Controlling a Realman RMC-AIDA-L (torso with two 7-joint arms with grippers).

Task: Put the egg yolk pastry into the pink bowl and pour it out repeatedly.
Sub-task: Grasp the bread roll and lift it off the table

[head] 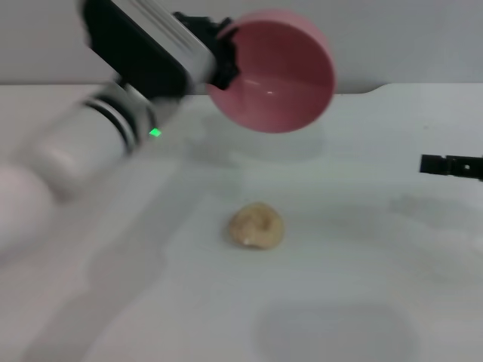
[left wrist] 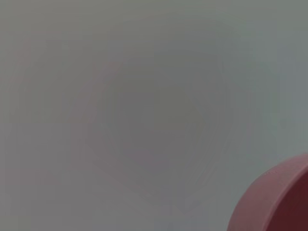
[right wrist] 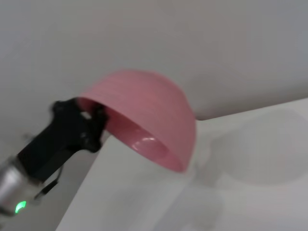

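No readable brand, label or writing appears on any item.

Landmark: the egg yolk pastry (head: pixel 257 225). It lies alone on the white table (head: pixel 362 302), near the middle of the head view, touching nothing. Bare tabletop surrounds it on all sides, with the widest open surface toward the robot.

Beyond the pastry, raised above the table, is the pink bowl (head: pixel 273 70). It is tipped on its side with the opening facing the pastry and the robot. Its interior is visible and holds nothing. The right wrist view shows the bowl (right wrist: pixel 144 118) from its other side, with part of its interior visible.

The left gripper (head: pixel 224 58) holds the bowl at its rim, on the side to the robot's left of the pastry; its fingers are clamped on that rim. The left wrist view shows only a section of the bowl (left wrist: pixel 276 199) against a plain surface.

The right gripper (head: pixel 450 164) sits far to the pastry's right at the frame edge, low over the table; its finger state cannot be told.

The table's far edge runs just behind the bowl.
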